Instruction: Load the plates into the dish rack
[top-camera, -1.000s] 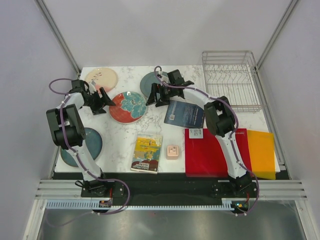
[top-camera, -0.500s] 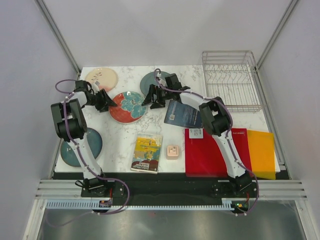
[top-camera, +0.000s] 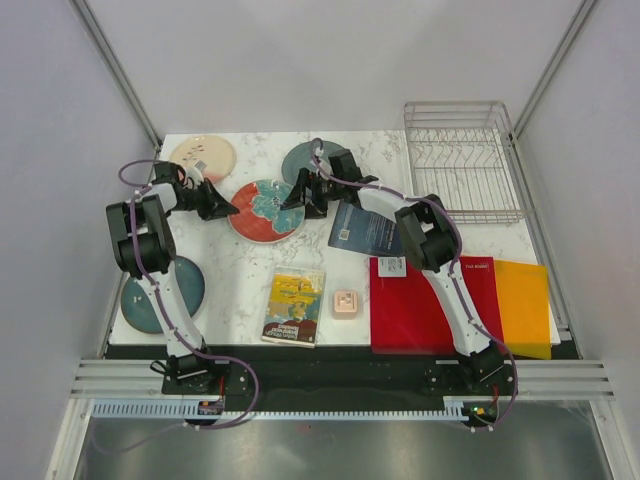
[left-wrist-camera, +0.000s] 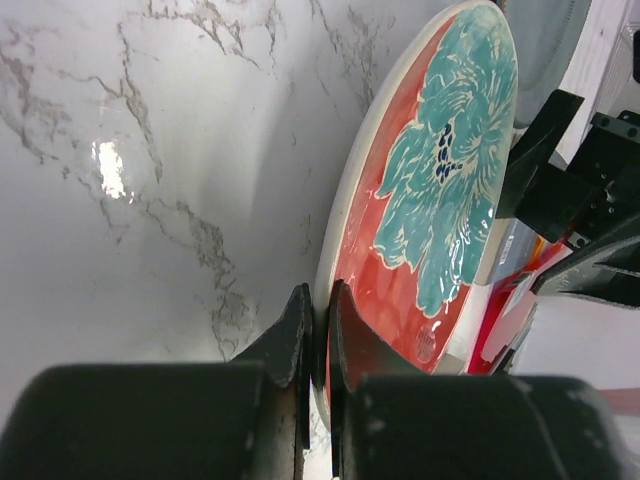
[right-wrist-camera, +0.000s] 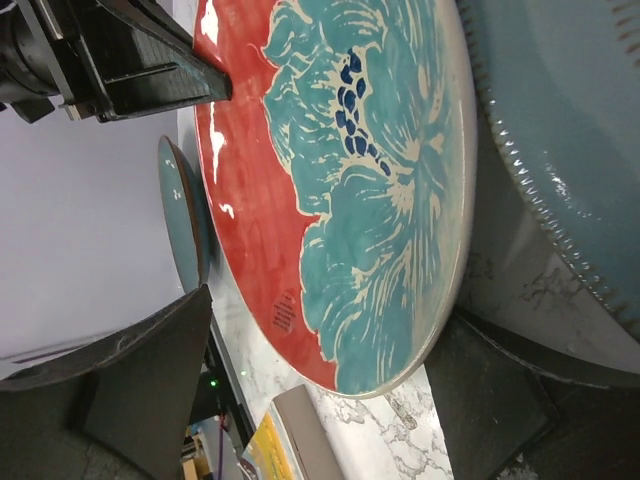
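The red plate with the teal flower (top-camera: 263, 211) lies mid-table, its left edge tilted up. My left gripper (top-camera: 226, 208) is shut on that left rim; the fingers (left-wrist-camera: 300, 335) pinch the rim of the plate (left-wrist-camera: 430, 190). My right gripper (top-camera: 300, 196) is open at the right rim, and the plate (right-wrist-camera: 330, 150) sits between its spread fingers (right-wrist-camera: 150, 370). The grey-green plate (top-camera: 300, 158) lies behind it, also seen as (right-wrist-camera: 570, 120). The cream plate (top-camera: 203, 155) is at the back left. The dark teal plate (top-camera: 170, 290) is at the front left. The dish rack (top-camera: 462, 160) stands at the back right.
A dark blue book (top-camera: 368, 228) lies right of the red plate. A yellow book (top-camera: 295, 305) and a small pink box (top-camera: 346, 302) lie near the front. A red mat (top-camera: 425, 305) and an orange sheet (top-camera: 523, 305) cover the front right.
My left gripper has shut on the red plate's left rim. The plate has shifted right and tilted. My right gripper has moved left to the plate's right rim, still open.
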